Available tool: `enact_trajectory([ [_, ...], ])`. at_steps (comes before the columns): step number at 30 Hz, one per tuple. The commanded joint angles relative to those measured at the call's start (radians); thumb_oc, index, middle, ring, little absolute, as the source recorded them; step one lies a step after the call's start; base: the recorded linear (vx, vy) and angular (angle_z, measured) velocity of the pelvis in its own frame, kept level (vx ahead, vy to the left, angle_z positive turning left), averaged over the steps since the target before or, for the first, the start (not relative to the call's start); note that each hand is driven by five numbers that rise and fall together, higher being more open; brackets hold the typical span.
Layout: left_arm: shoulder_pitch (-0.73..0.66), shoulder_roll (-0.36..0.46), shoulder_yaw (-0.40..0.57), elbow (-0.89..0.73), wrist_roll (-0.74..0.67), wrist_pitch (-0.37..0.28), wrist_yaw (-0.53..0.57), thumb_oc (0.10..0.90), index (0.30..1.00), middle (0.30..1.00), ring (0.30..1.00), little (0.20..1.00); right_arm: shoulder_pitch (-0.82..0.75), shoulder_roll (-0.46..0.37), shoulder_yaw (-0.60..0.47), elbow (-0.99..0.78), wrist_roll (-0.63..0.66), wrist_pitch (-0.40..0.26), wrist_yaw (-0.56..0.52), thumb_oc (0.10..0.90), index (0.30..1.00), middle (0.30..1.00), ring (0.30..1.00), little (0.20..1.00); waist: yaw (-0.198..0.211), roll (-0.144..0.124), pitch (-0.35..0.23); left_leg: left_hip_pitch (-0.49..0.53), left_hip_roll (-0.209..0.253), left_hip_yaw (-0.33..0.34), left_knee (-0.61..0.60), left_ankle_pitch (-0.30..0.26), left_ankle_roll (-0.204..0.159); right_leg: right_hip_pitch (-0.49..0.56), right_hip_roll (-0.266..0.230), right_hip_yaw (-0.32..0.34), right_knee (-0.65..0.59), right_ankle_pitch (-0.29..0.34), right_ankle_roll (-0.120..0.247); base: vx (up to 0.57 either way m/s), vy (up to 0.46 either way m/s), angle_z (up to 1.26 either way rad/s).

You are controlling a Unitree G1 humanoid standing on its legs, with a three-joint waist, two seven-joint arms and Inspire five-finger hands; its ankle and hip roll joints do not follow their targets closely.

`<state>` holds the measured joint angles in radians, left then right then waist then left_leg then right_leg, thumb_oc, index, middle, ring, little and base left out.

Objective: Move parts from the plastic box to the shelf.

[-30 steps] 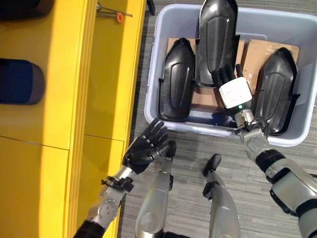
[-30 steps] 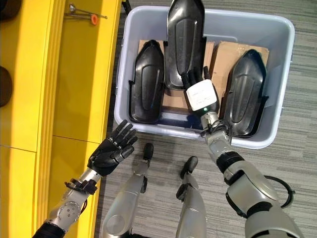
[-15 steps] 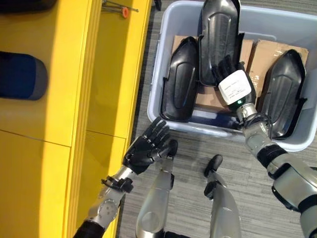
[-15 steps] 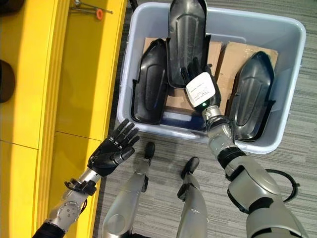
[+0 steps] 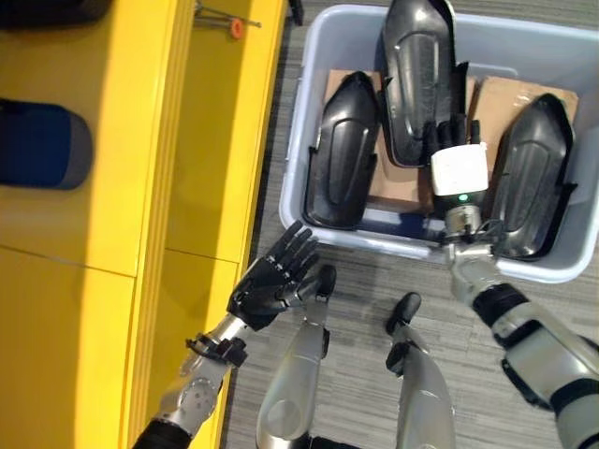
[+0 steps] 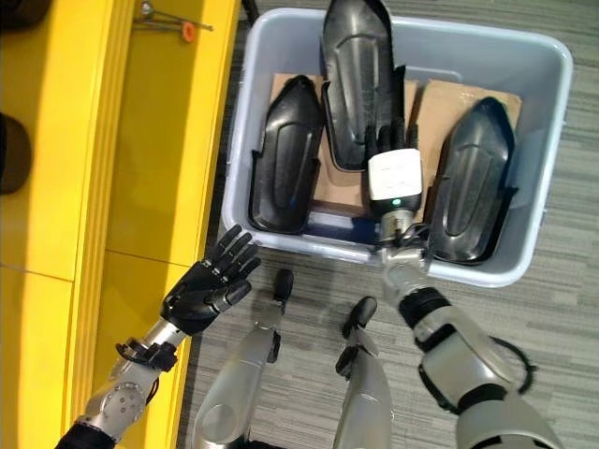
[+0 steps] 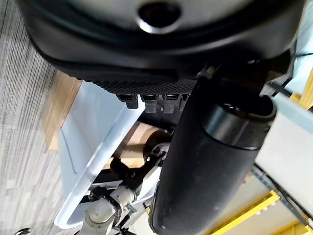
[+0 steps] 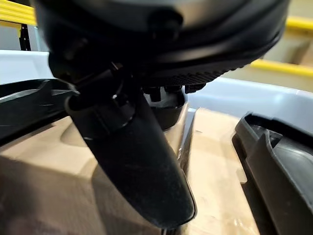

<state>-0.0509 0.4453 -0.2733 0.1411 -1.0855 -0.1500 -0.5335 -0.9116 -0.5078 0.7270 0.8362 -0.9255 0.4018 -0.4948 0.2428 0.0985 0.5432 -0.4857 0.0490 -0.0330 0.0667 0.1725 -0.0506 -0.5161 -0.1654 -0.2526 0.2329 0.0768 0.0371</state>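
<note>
Three black parts (image 5: 342, 150) in plastic box (image 5: 304, 112), left hand (image 5: 271, 281) spread empty, right hand (image 5: 449, 140) grip unclear

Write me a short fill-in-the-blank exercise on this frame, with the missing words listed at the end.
1. The plastic box holds ____ black parts.
2. The right hand reaches into the box at the lower end of the ____ part.
3. The left hand hovers with fingers spread, holding ____.
4. Brown ____ lines the bottom of the box.

Missing words: three; middle; nothing; cardboard
</note>
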Motion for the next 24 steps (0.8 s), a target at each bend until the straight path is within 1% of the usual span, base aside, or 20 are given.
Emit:
enact_trajectory([
  [1,0.006,-0.004,-0.018,-0.112,-0.007,-0.029,-0.034,0.9,1.0,1.0,1.0,1.0,-0.122,-0.053,0.088,-0.011,-0.189,0.03,0.066,0.9,1.0,1.0,1.0,1.0,0.014,0.028,-0.023,-0.03,-0.016,-0.021,0.018,-0.029,0.031,0.053,0.0,0.004,0.076,-0.102,0.034,0.0,-0.01,0.03],
  [2,0.003,-0.008,-0.019,-0.103,-0.002,-0.029,-0.04,0.9,1.0,1.0,1.0,1.0,-0.125,-0.049,0.108,-0.003,-0.225,0.059,0.088,0.9,1.0,1.0,1.0,1.0,0.016,0.029,-0.023,-0.029,-0.017,-0.021,0.018,-0.029,0.032,0.053,0.0,0.003,0.076,-0.102,0.034,0.0,-0.015,0.03],
  [4,0.0,-0.013,-0.021,-0.089,0.008,-0.035,-0.051,0.9,1.0,1.0,1.0,1.0,-0.13,-0.043,0.131,0.013,-0.248,0.096,0.08,0.9,1.0,1.0,1.0,1.0,0.019,0.03,-0.023,-0.029,-0.016,-0.021,0.017,-0.027,0.032,0.054,0.0,0.0,0.075,-0.101,0.034,0.0,0.0,0.0],
  [5,-0.001,-0.014,-0.028,-0.072,0.0,-0.046,-0.066,0.9,1.0,1.0,1.0,1.0,-0.14,-0.043,0.149,0.036,-0.215,0.111,0.004,0.9,1.0,1.0,1.0,1.0,0.023,0.033,-0.023,-0.029,-0.017,-0.022,0.016,-0.026,0.033,0.055,0.0,-0.002,0.077,-0.102,0.034,0.0,0.0,0.0],
  [7,-0.001,-0.012,-0.028,-0.069,-0.005,-0.048,-0.067,0.9,1.0,1.0,1.0,1.0,-0.145,-0.042,0.145,0.033,-0.184,0.114,-0.015,0.9,1.0,1.0,1.0,1.0,0.022,0.033,-0.023,-0.028,-0.018,-0.021,0.015,-0.025,0.033,0.055,0.0,-0.002,0.077,-0.101,0.036,0.0,0.0,0.0],
  [9,0.003,-0.013,-0.021,-0.071,-0.006,-0.045,-0.068,0.9,1.0,1.0,1.0,1.0,-0.135,-0.049,0.136,0.005,-0.118,0.133,-0.04,0.9,1.0,1.0,1.0,1.0,0.02,0.03,-0.023,-0.024,-0.017,-0.02,0.01,-0.024,0.032,0.06,0.002,-0.001,0.072,-0.099,0.036,0.0,0.0,0.0],
  [11,0.006,-0.01,-0.021,-0.082,-0.011,-0.046,-0.064,0.9,1.0,1.0,1.0,1.0,-0.122,-0.054,0.102,-0.028,0.018,0.132,-0.126,0.9,1.0,1.0,1.0,1.0,0.012,0.024,-0.023,-0.017,-0.014,-0.017,0.004,-0.025,0.032,0.064,0.003,0.004,0.064,-0.096,0.037,0.0,0.0,0.0],
  [13,0.01,-0.007,-0.019,-0.097,-0.017,-0.042,-0.054,0.9,1.0,1.0,1.0,1.0,-0.103,-0.065,0.054,-0.072,0.055,0.123,-0.18,0.9,1.0,1.0,1.0,1.0,0.003,0.017,-0.023,-0.012,-0.013,-0.013,0.003,-0.027,0.034,0.067,0.007,0.011,0.059,-0.094,0.037,0.0,0.0,0.0],
  [15,0.008,-0.005,-0.02,-0.1,-0.022,-0.044,-0.049,0.9,1.0,1.0,1.0,1.0,-0.095,-0.07,0.029,-0.08,0.055,0.107,-0.204,0.9,1.0,1.0,1.0,1.0,-0.001,0.015,-0.023,-0.015,-0.01,-0.013,0.003,-0.026,0.033,0.065,0.009,0.012,0.056,-0.09,0.036,0.0,0.0,0.0],
  [16,0.013,-0.004,-0.019,-0.104,-0.024,-0.05,-0.038,0.9,1.0,1.0,1.0,1.0,-0.081,-0.081,-0.007,-0.108,0.039,0.092,-0.219,0.9,1.0,1.0,1.0,1.0,-0.008,0.011,-0.023,-0.01,-0.008,-0.012,0.004,-0.029,0.033,0.07,0.011,0.015,0.052,-0.089,0.036,0.0,0.0,0.0],
  [19,0.015,-0.013,-0.021,-0.099,-0.032,-0.059,-0.041,0.9,1.0,1.0,1.0,1.0,-0.065,-0.101,-0.039,-0.138,0.036,0.094,-0.223,0.9,1.0,1.0,1.0,1.0,-0.02,0.006,-0.023,0.0,-0.003,-0.006,0.002,-0.031,0.032,0.077,0.013,0.022,0.045,-0.087,0.035,-0.01,0.011,-0.01],
  [23,0.018,-0.019,-0.021,-0.092,-0.037,-0.062,-0.042,0.9,1.0,1.0,1.0,1.0,-0.041,-0.128,-0.088,-0.158,0.049,0.076,-0.232,0.9,1.0,1.0,1.0,1.0,-0.037,0.007,-0.023,0.019,0.001,0.003,0.001,-0.035,0.032,0.088,0.014,0.032,0.038,-0.086,0.034,-0.01,0.039,-0.07],
  [24,0.02,-0.018,-0.02,-0.085,-0.038,-0.063,-0.044,0.9,1.0,1.0,1.0,1.0,-0.029,-0.135,-0.104,-0.162,0.059,0.055,-0.245,0.9,1.0,1.0,1.0,1.0,-0.041,0.008,-0.023,0.025,0.003,0.005,0.001,-0.036,0.031,0.092,0.014,0.035,0.038,-0.086,0.034,-0.01,0.034,-0.15],
])
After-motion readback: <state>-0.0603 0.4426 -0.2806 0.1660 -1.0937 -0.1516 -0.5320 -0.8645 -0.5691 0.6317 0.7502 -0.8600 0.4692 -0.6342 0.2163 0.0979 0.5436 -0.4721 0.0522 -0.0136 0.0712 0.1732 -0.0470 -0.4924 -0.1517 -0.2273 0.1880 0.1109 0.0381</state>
